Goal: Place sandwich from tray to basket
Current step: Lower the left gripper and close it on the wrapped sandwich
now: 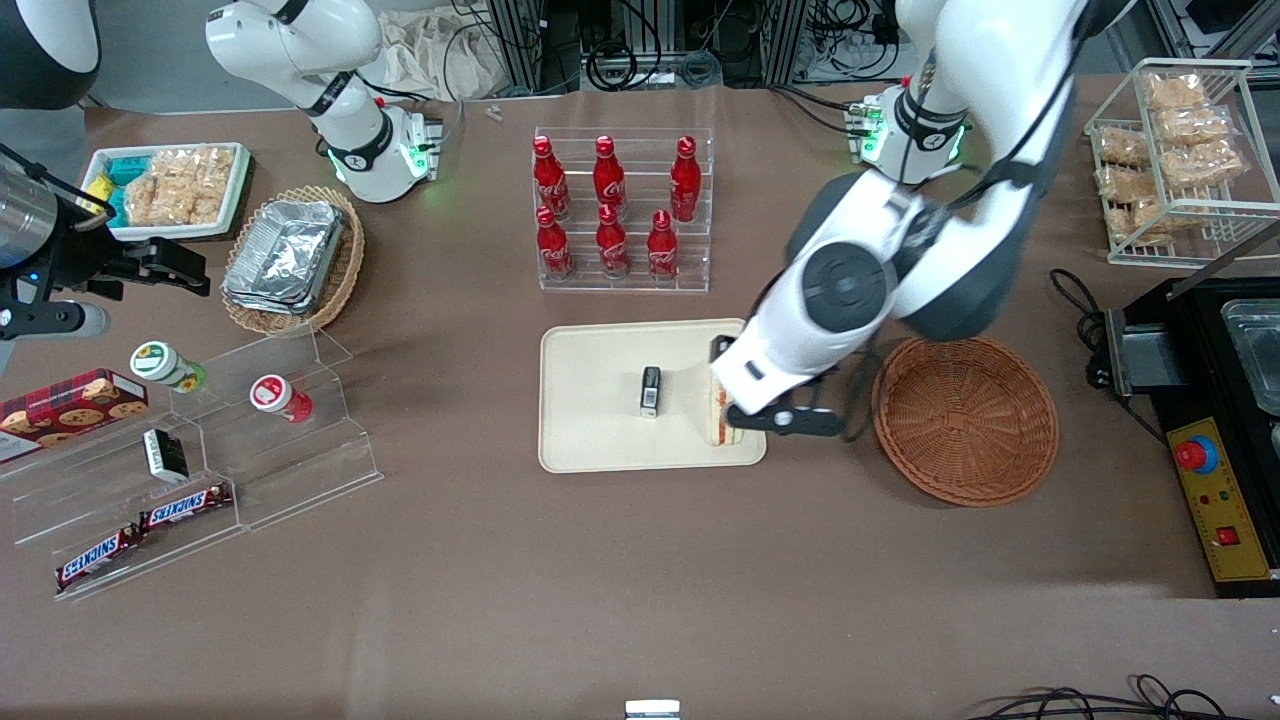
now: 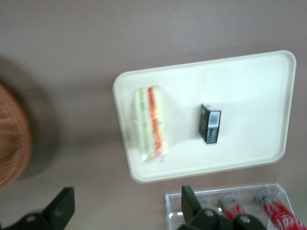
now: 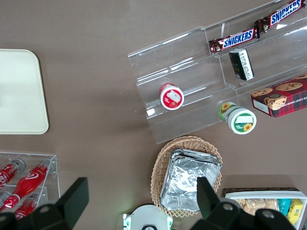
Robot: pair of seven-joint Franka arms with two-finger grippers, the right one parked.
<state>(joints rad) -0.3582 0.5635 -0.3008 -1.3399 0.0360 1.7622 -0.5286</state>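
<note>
Nearest the front camera, a small white object [image 1: 652,709] sits at the bottom edge of the frame. Around the middle, the sandwich [image 1: 719,415] lies on the tray [image 1: 600,440], near the rim beside the round wicker basket [image 1: 965,420]; the working arm [image 1: 860,280] leans above.

Over in the left wrist view, the gripper [image 2: 125,203] hangs above the table [image 2: 105,191], fingers well apart, nothing between them. Looks like the approach to me: next it should line up over the sandwich, lower and pinch it gently.
</note>
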